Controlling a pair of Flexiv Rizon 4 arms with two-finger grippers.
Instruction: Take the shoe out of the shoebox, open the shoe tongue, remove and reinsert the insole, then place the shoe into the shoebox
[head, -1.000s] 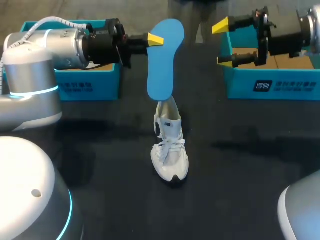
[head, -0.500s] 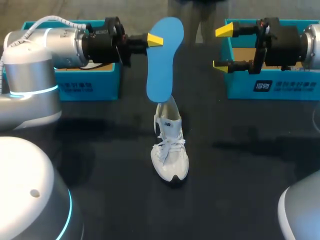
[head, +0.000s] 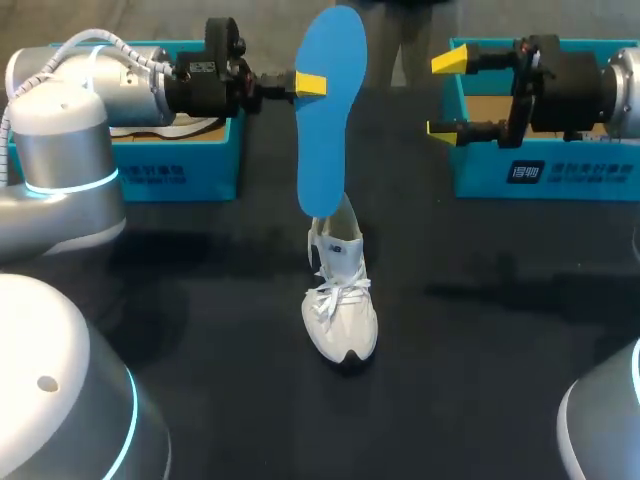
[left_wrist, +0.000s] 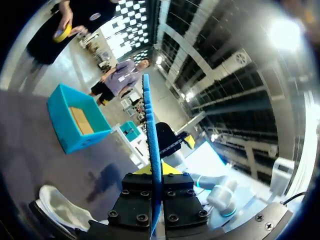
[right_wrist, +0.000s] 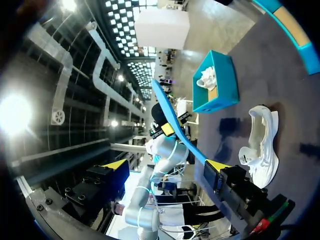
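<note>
Blue foam insole (head: 328, 110) hangs almost upright over the middle of the black surface (head: 200, 300), pinched near its upper half by the left end effector (head: 312, 84), whose 2 yellow-tipped fingers press on its 2 flat faces. The left arm comes in from 9 o'clock. At 10 o'clock on the surface stands the left shoebox (head: 180, 165), teal, with a second white shoe (head: 185, 127) lying inside it.

In the left wrist view the insole (left_wrist: 152, 150) shows edge-on, running straight out from between the closed fingers of that end effector (left_wrist: 155, 172).

In the head view the insole's lower end meets the heel opening of the white sneaker (head: 340, 300); whether it sits inside the opening or just above it cannot be told. The sneaker rests on its sole near the centre of the surface, outside both boxes, heel toward 12 o'clock, toe toward 6 o'clock, laces tied.

At 2 o'clock stands the right shoebox (head: 545, 170), teal, its brown cardboard floor showing. The right end effector (head: 448, 94) hovers at that box's near-left corner, fingers spread wide and holding nothing, pointing toward 9 o'clock at the insole.

From the right wrist view, the sneaker (right_wrist: 260, 142) lies on the surface beside and below the spread fingers, well apart from them.
</note>
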